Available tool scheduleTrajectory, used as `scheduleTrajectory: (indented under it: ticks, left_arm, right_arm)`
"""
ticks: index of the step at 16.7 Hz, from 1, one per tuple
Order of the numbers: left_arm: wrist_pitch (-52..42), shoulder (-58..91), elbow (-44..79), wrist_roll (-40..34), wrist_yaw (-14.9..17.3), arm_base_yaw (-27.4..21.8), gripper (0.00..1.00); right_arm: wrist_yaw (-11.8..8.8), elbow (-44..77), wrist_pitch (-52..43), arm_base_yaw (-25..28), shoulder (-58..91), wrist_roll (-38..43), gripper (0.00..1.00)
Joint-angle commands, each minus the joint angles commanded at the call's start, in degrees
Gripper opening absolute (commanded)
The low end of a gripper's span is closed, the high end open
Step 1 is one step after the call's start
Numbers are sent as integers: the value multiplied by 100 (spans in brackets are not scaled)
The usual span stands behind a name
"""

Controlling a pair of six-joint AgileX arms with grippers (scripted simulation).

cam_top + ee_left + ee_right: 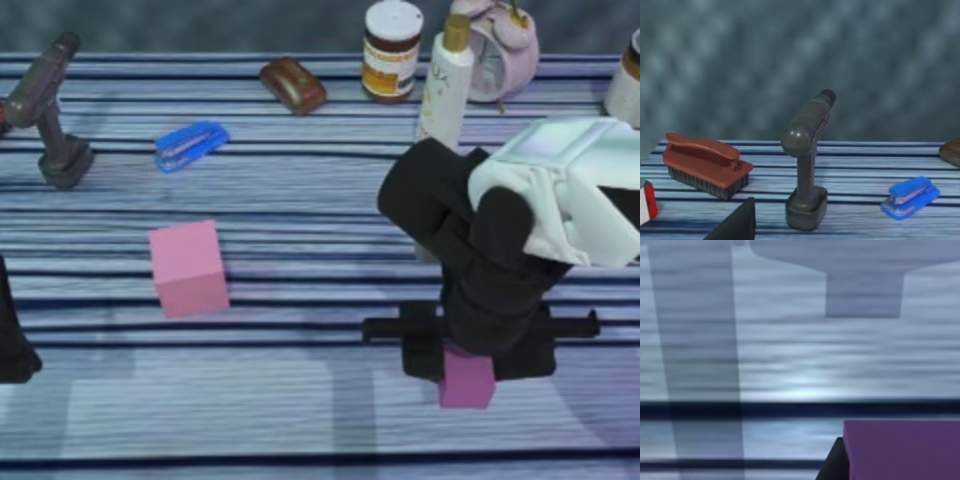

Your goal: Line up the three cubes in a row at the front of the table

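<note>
The right end effector (468,355) sits low over the front of the surface (300,420), at about 5 o'clock in the top view, with the small magenta-purple cube (467,380) directly under it; the right wrist view shows the cube's face (902,450) close against a dark finger, but whether the fingers are pinching it or spread around it I cannot tell. The large pink cube (187,268) stands well apart toward 9 o'clock, farther back than the purple one, and the peach-beige cube is not visible in any view, possibly hidden beneath the right arm. The main risk is a crooked row: if the purple cube is let go tilted or is dragged by a lifting finger, it could turn and drift off the front line. The hidden cube could also be knocked by the arm. The left end effector (12,350) is parked at the left edge; its fingers cannot be read.
</note>
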Motion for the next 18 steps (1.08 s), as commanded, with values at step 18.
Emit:
scheduleTrajectory:
  ticks: [18]
  left_arm:
    - [0, 0, 0, 0, 0, 0, 100]
  right_arm:
    - [4, -881, 1579, 36, 699, 46, 8]
